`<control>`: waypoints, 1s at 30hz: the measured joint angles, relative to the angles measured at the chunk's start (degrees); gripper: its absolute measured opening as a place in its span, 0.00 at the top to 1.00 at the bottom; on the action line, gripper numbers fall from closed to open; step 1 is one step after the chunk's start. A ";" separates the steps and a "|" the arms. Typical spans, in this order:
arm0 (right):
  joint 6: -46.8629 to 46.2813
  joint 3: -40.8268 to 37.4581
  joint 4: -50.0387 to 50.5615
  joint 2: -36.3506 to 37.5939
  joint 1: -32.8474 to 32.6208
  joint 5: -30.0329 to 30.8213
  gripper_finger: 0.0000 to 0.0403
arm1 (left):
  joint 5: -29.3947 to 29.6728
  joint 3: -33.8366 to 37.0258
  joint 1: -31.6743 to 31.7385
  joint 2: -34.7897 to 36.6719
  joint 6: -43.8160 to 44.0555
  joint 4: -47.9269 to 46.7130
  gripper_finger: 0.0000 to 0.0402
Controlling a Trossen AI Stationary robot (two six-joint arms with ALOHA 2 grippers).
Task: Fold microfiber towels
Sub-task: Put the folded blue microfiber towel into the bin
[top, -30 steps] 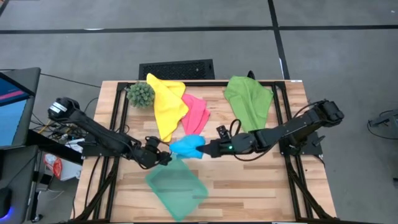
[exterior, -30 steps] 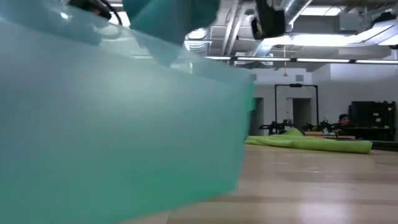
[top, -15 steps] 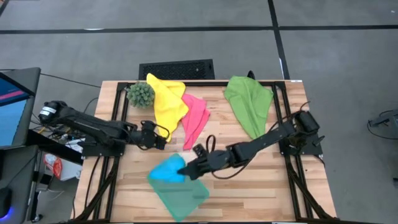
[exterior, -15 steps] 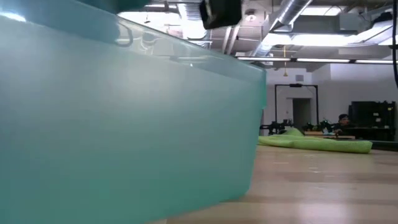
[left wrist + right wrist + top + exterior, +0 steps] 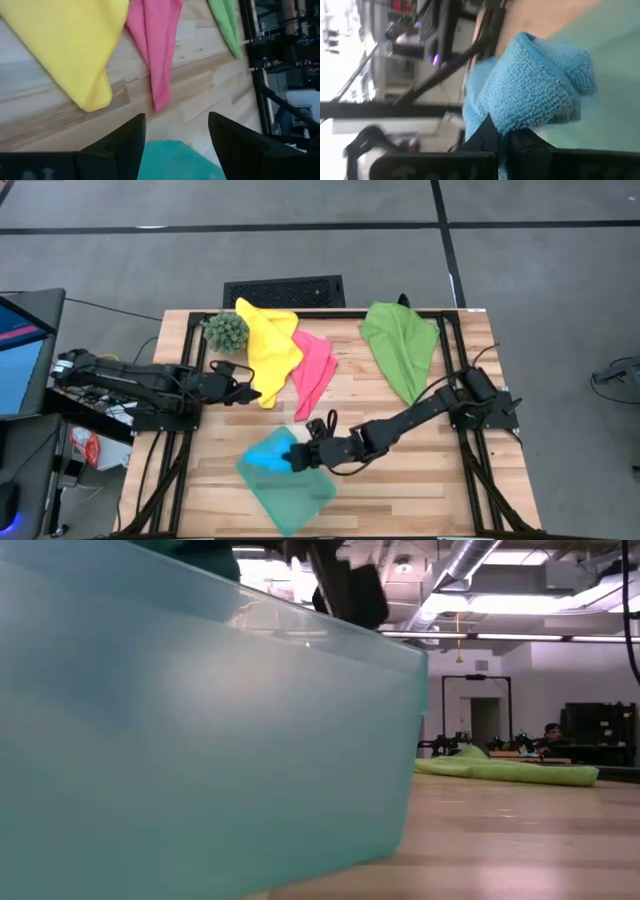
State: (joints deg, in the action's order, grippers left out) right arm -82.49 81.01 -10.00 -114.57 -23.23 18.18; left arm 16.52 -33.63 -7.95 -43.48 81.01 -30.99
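My right gripper (image 5: 292, 462) reaches low across the wooden table (image 5: 420, 480) and hangs over the translucent teal tray (image 5: 290, 498), its fingers pinched tight on the bunched blue towel (image 5: 268, 452), which sits at the tray's upper corner as seen from above. In my right wrist view the blue towel (image 5: 535, 95) bulges in a thick fold just ahead of my closed fingers (image 5: 487, 137), with the tray's pale teal floor behind it. My left gripper (image 5: 250, 392) waits on the left side of the table, fingers about half open and holding nothing, its tips just beside the lower point of the yellow towel (image 5: 268, 348). From my left wrist, the yellow towel (image 5: 75, 45) and the pink towel (image 5: 156, 45) lie side by side on the boards, each narrowing to a point, with a sliver of the green towel (image 5: 227, 22) farther off and the tray's teal edge (image 5: 175, 160) between my open fingers (image 5: 125, 142). Seen from overhead, the pink towel (image 5: 314, 366) lies loosely crumpled against the yellow one, and the green towel (image 5: 400, 345) is spread well apart toward the right. A small spiky green plant (image 5: 227, 330) stands at the table's far left corner, touching the yellow cloth. At table height the tray wall (image 5: 200, 740) fills most of the low view, with the green towel (image 5: 510, 772) lying flat beyond it.
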 joint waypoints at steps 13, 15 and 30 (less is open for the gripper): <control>-12.65 11.84 5.26 -12.96 -3.24 8.89 0.94 | -3.76 0.00 -0.04 0.74 -12.43 -0.14 0.48; -14.92 14.21 5.45 -15.52 -3.77 9.31 0.94 | -3.79 0.00 -0.04 0.74 -13.67 -0.09 0.48; -8.90 27.81 36.29 -12.44 -4.76 5.86 0.90 | -4.03 0.00 -0.04 0.74 -17.90 -0.15 0.48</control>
State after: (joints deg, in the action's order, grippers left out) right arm -91.39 108.82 26.28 -127.01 -27.99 24.04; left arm 12.49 -33.63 -7.99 -42.74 63.11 -31.14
